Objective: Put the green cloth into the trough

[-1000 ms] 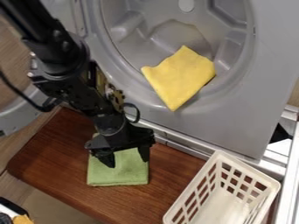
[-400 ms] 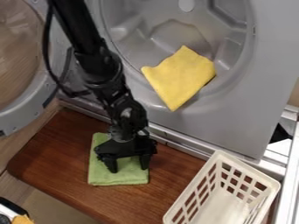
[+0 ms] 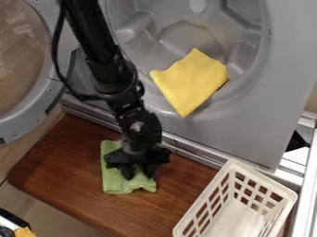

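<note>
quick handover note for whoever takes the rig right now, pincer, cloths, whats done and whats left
Pincer: down at the green cloth; grip not clear, so check before lifting.
Green cloth: on the brown board, near edge rumpled.
Yellow cloth: in the grey recess, probably the trough.
White basket: at the board's right end.
Done: pincer at the cloth.
Left: secure it, lift, put it in the trough, release.
</note>
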`<state>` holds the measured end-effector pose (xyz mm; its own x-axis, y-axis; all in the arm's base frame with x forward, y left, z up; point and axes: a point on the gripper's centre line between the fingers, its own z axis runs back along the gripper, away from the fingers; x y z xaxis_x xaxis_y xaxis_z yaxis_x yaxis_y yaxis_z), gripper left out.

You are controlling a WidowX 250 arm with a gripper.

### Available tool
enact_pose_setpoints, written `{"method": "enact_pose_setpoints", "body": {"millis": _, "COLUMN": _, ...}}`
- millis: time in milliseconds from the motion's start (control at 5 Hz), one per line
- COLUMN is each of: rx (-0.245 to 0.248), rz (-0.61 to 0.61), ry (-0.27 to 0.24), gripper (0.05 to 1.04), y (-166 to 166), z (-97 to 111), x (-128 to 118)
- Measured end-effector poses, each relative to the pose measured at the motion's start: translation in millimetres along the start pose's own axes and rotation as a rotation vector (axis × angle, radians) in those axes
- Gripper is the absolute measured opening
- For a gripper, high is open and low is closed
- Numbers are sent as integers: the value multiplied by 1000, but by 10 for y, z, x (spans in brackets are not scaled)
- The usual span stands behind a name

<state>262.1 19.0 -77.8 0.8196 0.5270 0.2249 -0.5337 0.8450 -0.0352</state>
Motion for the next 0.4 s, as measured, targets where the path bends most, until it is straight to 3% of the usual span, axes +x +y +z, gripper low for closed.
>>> {"method": "enact_pose_setpoints", "body": {"millis": 200, "rx": 1, "rz": 1, "ry": 1, "gripper": 203, "y": 28, "z": 90, "x": -51}}
{"method": "enact_pose_setpoints", "body": {"millis": 400, "rx": -24, "rz": 9, "ry": -28, "gripper": 112, "y": 18, "z": 281, "x": -45}}
